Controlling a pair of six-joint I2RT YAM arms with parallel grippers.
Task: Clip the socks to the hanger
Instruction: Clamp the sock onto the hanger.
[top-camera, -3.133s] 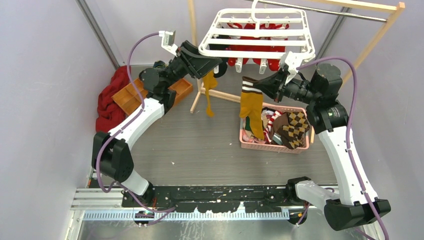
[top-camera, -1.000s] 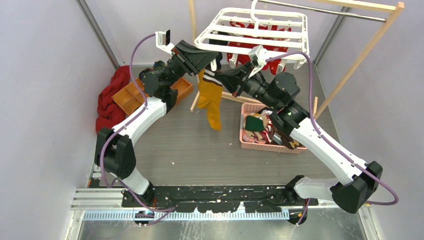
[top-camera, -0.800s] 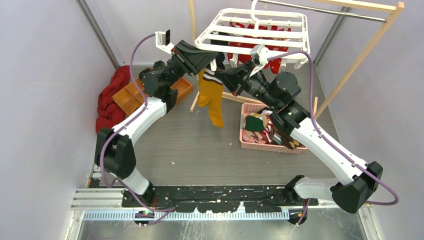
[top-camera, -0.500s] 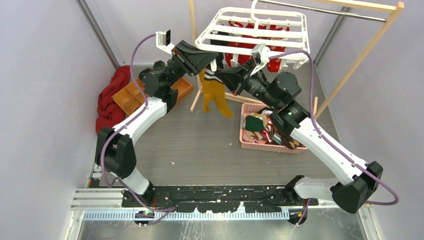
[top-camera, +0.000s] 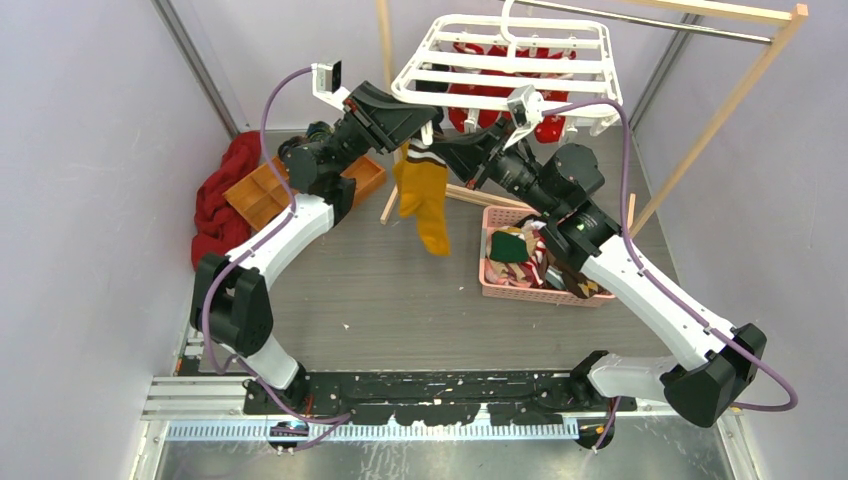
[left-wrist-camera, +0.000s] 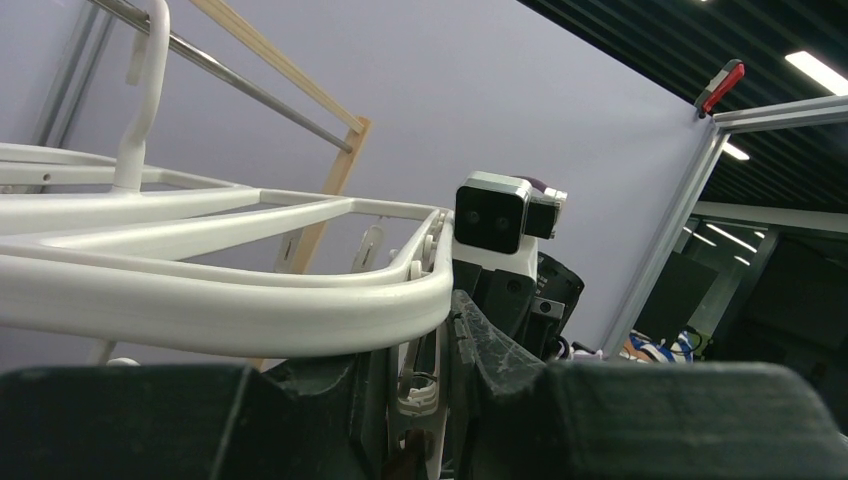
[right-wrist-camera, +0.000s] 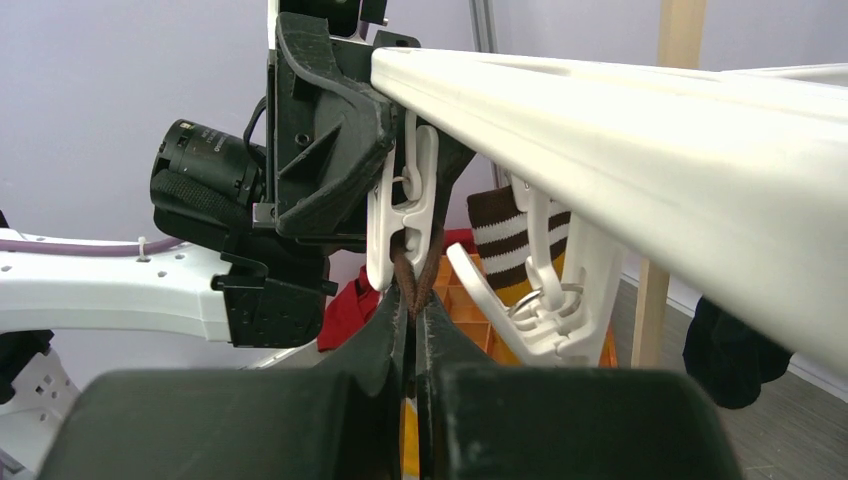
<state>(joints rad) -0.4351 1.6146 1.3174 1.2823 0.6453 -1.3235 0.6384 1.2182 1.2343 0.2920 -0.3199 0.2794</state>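
Pinching brown sock fabric between its pressed-together fingers, the right tool (right-wrist-camera: 413, 320) sits directly under a small white clip (right-wrist-camera: 405, 205) that dangles from the near-left corner of the white plastic hanger (right-wrist-camera: 700, 130). In the right wrist view the fabric runs up from the fingertips into the lower end of that clip. The left tool (top-camera: 428, 128) reaches the same corner from the other side. Its black fingers (left-wrist-camera: 480, 345) close on the upper part of the clip, clamping it just below the hanger's rim.

From overhead, the mustard-yellow sock (top-camera: 422, 195) hangs down from where the two tools meet, its toe well above the table (top-camera: 400, 300). A brown-and-white striped cuff (right-wrist-camera: 505, 240) shows behind a neighbouring clip (right-wrist-camera: 545, 290). Whether that clip grips it cannot be told.

The hanger hangs tilted over the far middle of the table, with red items (top-camera: 545, 128) dangling under its far side.

To the right, under the right arm, a pink basket (top-camera: 530, 293) holds more socks, among them a brown argyle one (top-camera: 580, 290).

At far left a red cloth (top-camera: 215, 200) lies heaped against the wall, with an orange wooden tray (top-camera: 262, 190) beside it.
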